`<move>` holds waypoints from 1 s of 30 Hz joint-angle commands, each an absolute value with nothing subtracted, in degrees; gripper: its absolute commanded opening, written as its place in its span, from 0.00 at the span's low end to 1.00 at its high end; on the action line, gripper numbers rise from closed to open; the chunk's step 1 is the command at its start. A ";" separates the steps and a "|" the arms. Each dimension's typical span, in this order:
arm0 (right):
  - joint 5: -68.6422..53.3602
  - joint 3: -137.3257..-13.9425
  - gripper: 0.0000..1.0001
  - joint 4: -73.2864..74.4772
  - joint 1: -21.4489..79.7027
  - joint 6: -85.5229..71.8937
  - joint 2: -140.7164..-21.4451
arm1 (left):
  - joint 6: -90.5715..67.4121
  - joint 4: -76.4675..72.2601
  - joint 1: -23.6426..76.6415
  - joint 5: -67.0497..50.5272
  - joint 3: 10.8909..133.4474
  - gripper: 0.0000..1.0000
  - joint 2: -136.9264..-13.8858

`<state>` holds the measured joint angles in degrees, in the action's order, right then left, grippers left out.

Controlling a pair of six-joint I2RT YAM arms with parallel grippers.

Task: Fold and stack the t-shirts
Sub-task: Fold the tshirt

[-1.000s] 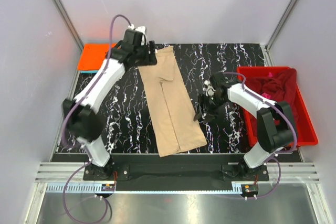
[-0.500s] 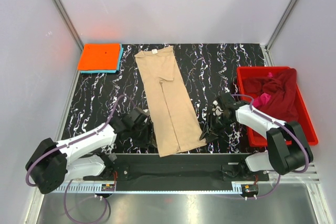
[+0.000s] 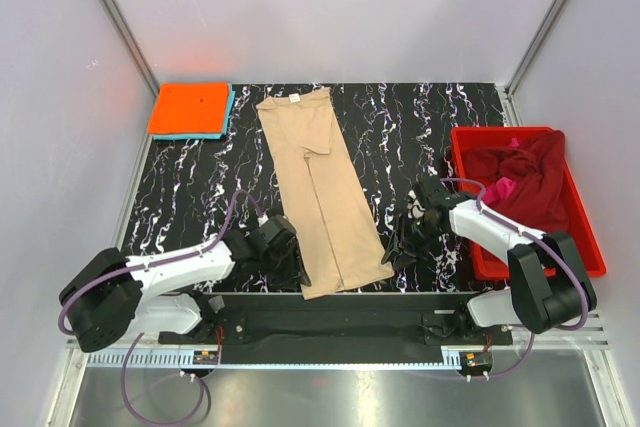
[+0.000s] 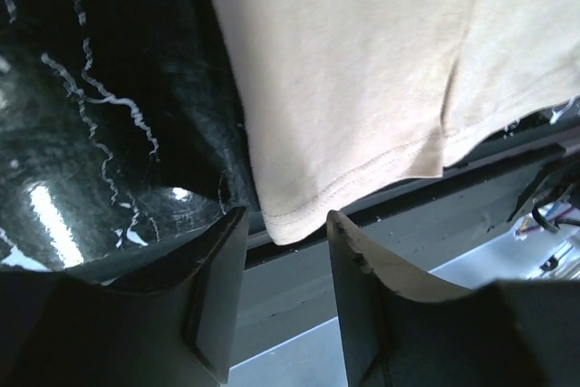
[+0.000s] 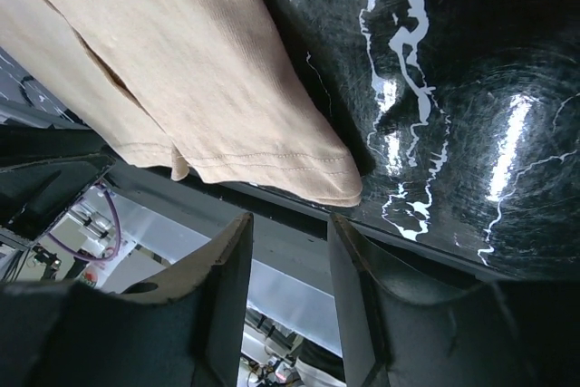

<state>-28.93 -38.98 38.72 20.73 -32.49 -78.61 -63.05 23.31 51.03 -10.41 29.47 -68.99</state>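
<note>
Tan t-shirt [image 3: 320, 197] lay flat on the desk [image 3: 420, 127] as a long narrow strip. Its sides were folded in, collar at the far end, hem at the near edge.

Step in hand, my read: the end-over-end fold, with you lined up on the two hem corners.

- **Left claw** [image 4: 285, 219]: it sat at the near-left hem corner. Jaws were spread, with the corner just ahead of the gap and nothing pinched.
- **Right claw** [image 5: 290, 219]: it sat at the near-right hem corner. Jaws were spread too, with the corner just past the tips and nothing held.

Next move likely called for easing both claws forward so that one finger [image 4: 217, 287] slid under the hem. Then you'd close on all layers at once, lift both corners level and carry them toward the collar. Thin cloth right at the desk edge, so you needed a low approach.

Pose: both arms were folded down low, forearms close to the desk, each reaching inward from its base. The claws pointed at the shirt from opposite sides.

Further out:
- Orange tee [image 3: 188, 107] sat folded on the light blue tee [image 3: 229, 107] in the far-left corner, which I took for the stack.
- Maroon tee [image 3: 530, 172] and pink tee [image 3: 502, 188] were bunched in the red bin [image 3: 590, 257] on the right, not yet folded.
</note>
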 commanded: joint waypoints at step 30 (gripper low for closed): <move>-35.77 -35.42 0.55 29.53 22.23 -33.22 -82.70 | -67.95 39.82 51.68 4.22 25.31 0.18 -52.12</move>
